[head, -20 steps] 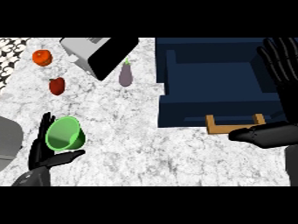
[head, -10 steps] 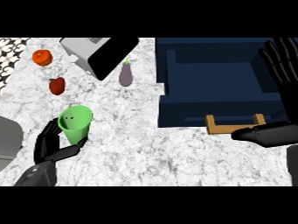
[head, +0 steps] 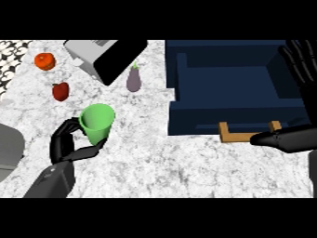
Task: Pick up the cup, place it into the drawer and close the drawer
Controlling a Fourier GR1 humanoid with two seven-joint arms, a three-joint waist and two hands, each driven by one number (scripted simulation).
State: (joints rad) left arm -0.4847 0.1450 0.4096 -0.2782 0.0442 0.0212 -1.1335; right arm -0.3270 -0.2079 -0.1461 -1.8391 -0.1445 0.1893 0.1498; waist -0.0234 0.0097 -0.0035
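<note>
The green cup (head: pixel 97 122) sits in the left hand (head: pixel 71 144), whose fingers and thumb curl round its lower part, near the left of the marble counter (head: pixel 154 167). The step in hand looks like the carry: next it must travel right, into the open blue drawer (head: pixel 229 88). The right hand (head: pixel 310 60) rests released, fingers up, at the far right. Farther off lie an eggplant (head: pixel 133 80), a red pepper (head: pixel 61 91), a tomato (head: pixel 45 60) and a toaster (head: pixel 102 56).

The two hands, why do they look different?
The left hand has its fingers curled round the green cup; the right hand is open with straight fingers, holding nothing. The left is over the marble counter, the right beside the blue drawer. Both are black.
</note>
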